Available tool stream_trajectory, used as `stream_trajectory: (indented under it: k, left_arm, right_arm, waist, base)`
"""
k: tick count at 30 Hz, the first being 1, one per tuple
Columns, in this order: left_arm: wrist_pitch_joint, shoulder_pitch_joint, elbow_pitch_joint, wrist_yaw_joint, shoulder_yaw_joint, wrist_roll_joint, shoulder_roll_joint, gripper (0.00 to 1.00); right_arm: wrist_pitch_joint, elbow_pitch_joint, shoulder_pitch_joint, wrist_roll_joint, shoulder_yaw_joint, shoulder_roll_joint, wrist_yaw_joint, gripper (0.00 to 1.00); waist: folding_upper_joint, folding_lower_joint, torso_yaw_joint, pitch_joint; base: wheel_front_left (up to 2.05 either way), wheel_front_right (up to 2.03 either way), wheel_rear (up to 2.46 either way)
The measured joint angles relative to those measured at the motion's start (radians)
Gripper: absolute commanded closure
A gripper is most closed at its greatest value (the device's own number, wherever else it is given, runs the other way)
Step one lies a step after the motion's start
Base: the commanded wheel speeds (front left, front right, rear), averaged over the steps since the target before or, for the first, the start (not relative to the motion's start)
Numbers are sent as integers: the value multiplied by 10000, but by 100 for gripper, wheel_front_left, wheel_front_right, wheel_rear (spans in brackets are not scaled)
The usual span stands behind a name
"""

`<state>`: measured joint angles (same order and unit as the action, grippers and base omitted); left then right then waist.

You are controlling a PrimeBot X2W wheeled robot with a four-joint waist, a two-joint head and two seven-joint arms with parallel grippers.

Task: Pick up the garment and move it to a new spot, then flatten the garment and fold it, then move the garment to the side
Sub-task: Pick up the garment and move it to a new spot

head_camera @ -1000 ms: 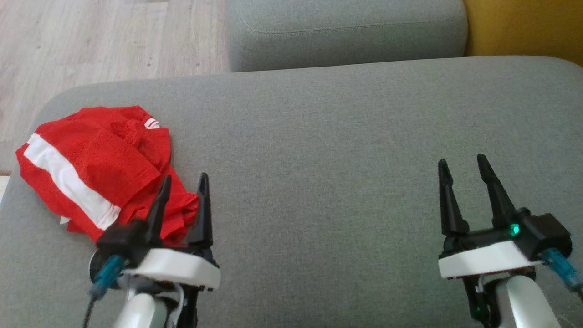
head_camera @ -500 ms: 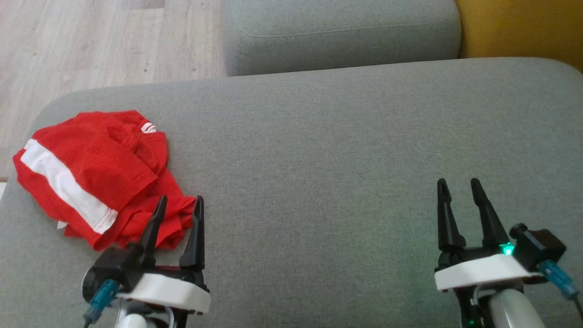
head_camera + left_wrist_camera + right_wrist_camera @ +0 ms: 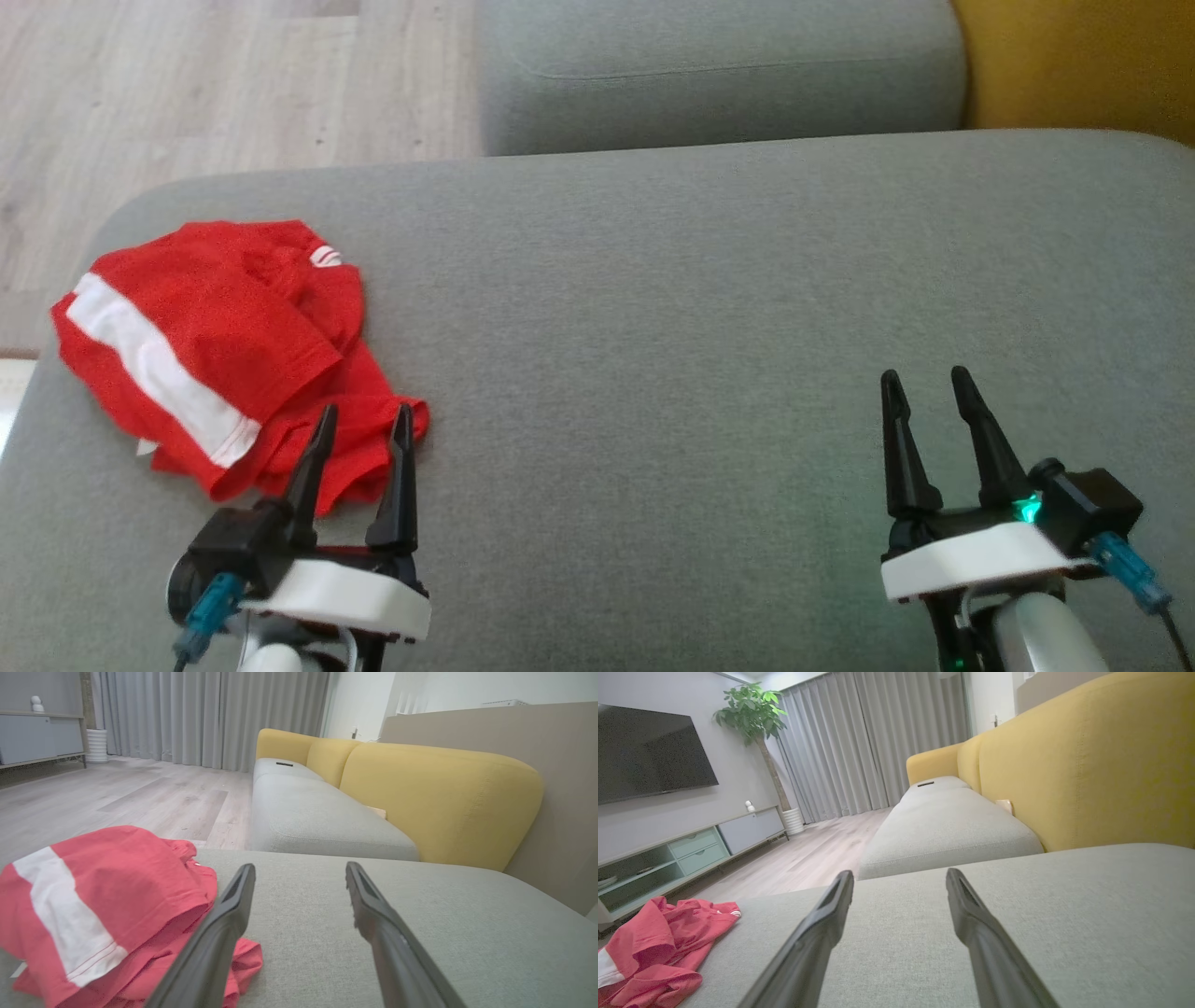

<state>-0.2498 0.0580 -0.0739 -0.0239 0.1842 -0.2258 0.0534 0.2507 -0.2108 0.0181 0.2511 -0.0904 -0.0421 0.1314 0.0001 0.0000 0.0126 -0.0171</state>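
1. Grey sofa cushion [image 3: 700, 308]: carries everything.
2. Red garment [image 3: 224, 317] w/ white stripe: crumpled at cushion's left end.
3. Left claw [image 3: 366, 413]: released, empty, tips at garment's near edge.
4. Right claw [image 3: 926, 376]: released, empty, over bare cushion, well apart from garment.

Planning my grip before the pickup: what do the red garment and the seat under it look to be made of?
The garment looks like a thin, matte knit, perhaps sports mesh: fine dotted texture, limp crumpled folds. The seat cushion looks like gray woven upholstery, matte, with a fine flecked grain.
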Motion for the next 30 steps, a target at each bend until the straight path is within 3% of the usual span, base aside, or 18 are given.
stream_trajectory:
  k: [17, 30]
  left_arm:
    - [-29, 10, -56, 56, -566, 146, -17, 0]
    - [-29, 219, -334, -267, -1062, 284, -15, 0]
  right_arm:
    - [2, 8, -118, -117, -890, -15, 0, 0]
    - [2, -230, -142, 249, -1471, -13, 0, 0]
  waist:
    - [0, 0, 1996, -217]
    - [0, 0, 3653, -376]
  base:
    - [0, 0, 0]
    - [0, 0, 0]
